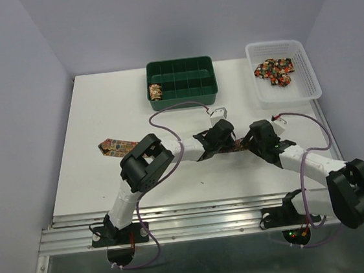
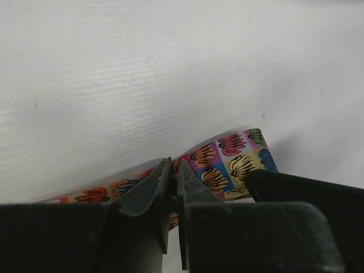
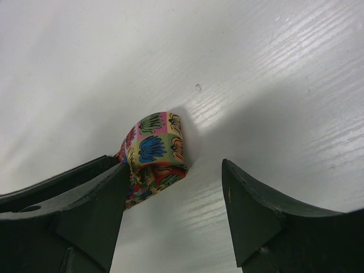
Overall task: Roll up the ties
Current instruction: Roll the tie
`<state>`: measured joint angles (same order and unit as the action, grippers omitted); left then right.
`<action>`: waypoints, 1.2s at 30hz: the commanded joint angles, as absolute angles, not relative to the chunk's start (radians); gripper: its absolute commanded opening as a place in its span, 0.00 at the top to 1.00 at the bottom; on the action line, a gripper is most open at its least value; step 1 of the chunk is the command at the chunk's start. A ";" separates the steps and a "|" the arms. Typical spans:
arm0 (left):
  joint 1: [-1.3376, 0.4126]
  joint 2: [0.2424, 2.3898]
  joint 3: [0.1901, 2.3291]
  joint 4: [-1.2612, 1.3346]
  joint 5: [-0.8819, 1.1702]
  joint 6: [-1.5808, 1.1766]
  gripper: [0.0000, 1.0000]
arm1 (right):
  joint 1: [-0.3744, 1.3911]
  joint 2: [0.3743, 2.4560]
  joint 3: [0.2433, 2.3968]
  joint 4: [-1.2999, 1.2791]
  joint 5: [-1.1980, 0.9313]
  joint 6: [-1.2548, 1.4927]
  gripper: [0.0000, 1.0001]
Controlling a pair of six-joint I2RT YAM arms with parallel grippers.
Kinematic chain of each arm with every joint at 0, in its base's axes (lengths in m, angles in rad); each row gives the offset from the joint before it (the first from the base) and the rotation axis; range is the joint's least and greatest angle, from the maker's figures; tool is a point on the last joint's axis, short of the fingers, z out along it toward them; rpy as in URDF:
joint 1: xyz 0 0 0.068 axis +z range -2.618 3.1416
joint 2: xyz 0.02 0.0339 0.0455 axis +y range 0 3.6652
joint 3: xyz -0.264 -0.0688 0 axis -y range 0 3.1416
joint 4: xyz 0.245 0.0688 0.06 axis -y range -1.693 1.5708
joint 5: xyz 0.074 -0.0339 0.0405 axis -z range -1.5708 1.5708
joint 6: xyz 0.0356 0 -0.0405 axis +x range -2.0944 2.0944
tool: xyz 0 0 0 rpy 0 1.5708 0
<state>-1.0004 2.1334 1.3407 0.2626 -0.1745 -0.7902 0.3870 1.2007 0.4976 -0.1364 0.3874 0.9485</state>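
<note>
White bench (image 1: 101,112) under pale lilac walls carries a tie (image 1: 114,145) lying flat from its left part to the middle, where both arms meet over it. The left gripper (image 2: 173,164) has its jaws pressed together, pinching the strip. The right gripper (image 3: 175,165) stands with jaws spread, the tie's rolled-up end just beside one finger.

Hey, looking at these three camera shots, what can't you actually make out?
- Top view: the left arm hides the middle of the tie on the table, and the wrists cover both sets of jaws.
- Top view: the heap of ties in the white basket is too small to count.
- Right wrist view: the right gripper hides the rolled end's inner turns.
- Left wrist view: the left gripper blocks most of that tie.
</note>
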 commanded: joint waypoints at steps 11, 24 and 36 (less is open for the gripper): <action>-1.020 2.074 1.296 0.186 -0.222 -0.746 0.85 | 0.371 1.244 0.502 -0.009 0.344 1.075 0.37; -1.023 2.043 1.279 0.187 -0.239 -0.755 0.84 | 0.371 1.206 0.388 -0.031 0.327 1.054 0.56; -1.023 1.916 1.233 0.187 -0.207 -0.733 0.67 | 0.371 1.167 0.310 0.041 0.311 1.042 0.74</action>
